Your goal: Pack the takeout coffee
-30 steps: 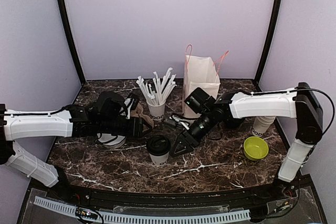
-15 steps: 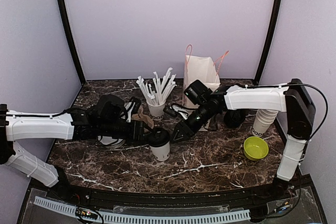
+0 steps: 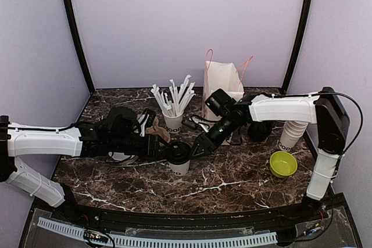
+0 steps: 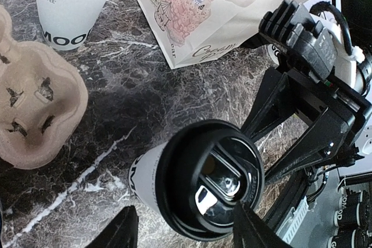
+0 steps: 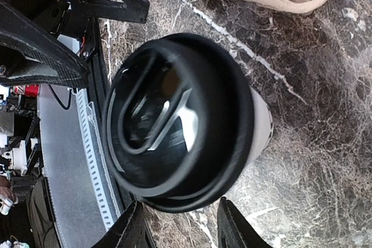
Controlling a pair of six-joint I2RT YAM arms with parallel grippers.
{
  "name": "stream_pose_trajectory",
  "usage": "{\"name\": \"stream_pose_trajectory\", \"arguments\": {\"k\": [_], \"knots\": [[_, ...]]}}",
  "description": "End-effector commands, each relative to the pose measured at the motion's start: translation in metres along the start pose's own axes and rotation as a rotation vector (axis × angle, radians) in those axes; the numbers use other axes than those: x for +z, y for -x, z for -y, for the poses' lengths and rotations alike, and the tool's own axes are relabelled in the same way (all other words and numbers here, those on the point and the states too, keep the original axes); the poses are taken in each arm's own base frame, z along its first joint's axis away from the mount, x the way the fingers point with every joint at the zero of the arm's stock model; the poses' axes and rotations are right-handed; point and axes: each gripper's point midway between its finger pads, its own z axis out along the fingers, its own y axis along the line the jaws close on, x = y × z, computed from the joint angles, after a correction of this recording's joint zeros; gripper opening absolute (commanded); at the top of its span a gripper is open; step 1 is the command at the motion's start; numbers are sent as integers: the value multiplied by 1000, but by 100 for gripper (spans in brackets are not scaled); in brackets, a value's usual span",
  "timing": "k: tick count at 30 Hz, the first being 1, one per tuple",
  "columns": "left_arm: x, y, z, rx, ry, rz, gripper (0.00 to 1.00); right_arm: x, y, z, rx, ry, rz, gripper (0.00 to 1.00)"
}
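One takeout coffee cup, white with a black lid, stands on the marble table near the front middle. It also shows in the left wrist view and the right wrist view. My left gripper is open, and its fingers are both at the cup's left side. My right gripper is open at the cup's right side, its fingertips just under the lid's rim. A dark lid behind the right arm may be the second coffee; it is mostly hidden.
A cardboard cup carrier lies left of a white cup of wrapped straws. A white paper bag stands at the back. A stack of lidless cups and a green bowl are at the right.
My right gripper has moved a little toward the back. My left gripper has barely moved. The cup has barely shifted.
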Motion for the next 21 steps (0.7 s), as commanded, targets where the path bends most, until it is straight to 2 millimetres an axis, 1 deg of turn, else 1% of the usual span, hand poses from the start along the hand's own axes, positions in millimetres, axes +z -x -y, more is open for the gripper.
{"name": "stream_pose_trajectory", "arguments": {"k": [1, 5, 11, 15, 18, 21], "knots": [[4, 1, 4, -6, -33, 10, 58, 1, -7, -5, -16, 24, -5, 43], [8, 3, 4, 2, -29, 8, 58, -1, -6, -7, -15, 37, -2, 43], [16, 5, 6, 9, -34, 2, 59, -11, -2, -6, -7, 36, 17, 43], [22, 1, 2, 10, -18, -13, 57, -18, 0, -4, 4, 26, 39, 43], [24, -3, -4, 7, 3, -28, 55, -22, 5, -1, 16, 21, 61, 41], [27, -8, -9, 10, 20, -46, 53, -20, 8, 2, 31, 24, 62, 38]]}}
